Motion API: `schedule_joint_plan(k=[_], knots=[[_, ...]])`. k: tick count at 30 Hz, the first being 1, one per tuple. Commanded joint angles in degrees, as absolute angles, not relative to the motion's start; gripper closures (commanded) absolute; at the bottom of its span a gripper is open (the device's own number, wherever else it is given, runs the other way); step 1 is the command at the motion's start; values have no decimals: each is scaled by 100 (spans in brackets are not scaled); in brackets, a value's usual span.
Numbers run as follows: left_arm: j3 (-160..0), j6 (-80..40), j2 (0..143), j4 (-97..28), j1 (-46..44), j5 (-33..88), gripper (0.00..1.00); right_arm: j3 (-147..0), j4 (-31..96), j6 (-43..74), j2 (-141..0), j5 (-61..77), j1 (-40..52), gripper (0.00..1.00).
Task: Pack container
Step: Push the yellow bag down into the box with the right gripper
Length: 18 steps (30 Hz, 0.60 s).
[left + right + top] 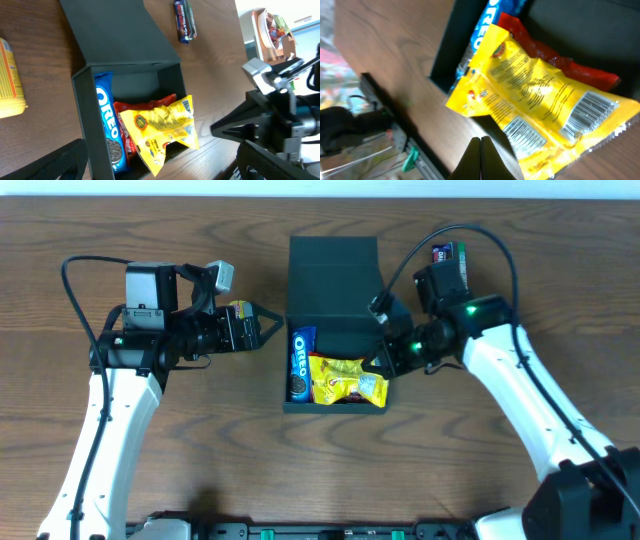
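The dark container stands mid-table with its flap lid folded back. Inside lie a blue Oreo pack, a yellow packet and a red packet under it. The yellow packet sticks out over the container's near wall. My right gripper is shut and empty at the container's right wall, its tips just outside the yellow packet. My left gripper is open and empty just left of the container, its jaws spread wide.
A yellow snack pack lies on the table under my left gripper, and shows in the left wrist view. A dark snack bar lies at the back right beside the right arm, seen too in the left wrist view.
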<state>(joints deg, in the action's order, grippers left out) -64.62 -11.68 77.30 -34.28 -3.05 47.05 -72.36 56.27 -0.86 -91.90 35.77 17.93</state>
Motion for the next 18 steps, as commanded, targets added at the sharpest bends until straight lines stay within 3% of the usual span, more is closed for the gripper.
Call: schedule_joint_plan(k=[1,9,18], knots=[[-6499,-1022,7679,-3454,-296,4611,5,-6836,5376,-165,-9282,3284,2051,99],[-6499,-1000,7679,-3638,-296,4613,5,-6027,4163,578,-9640,2491,2303,99],[-6499,-762,7679,-3769,-296,4604,5,-6045,3708,862,-10243,2759,2370,99]])
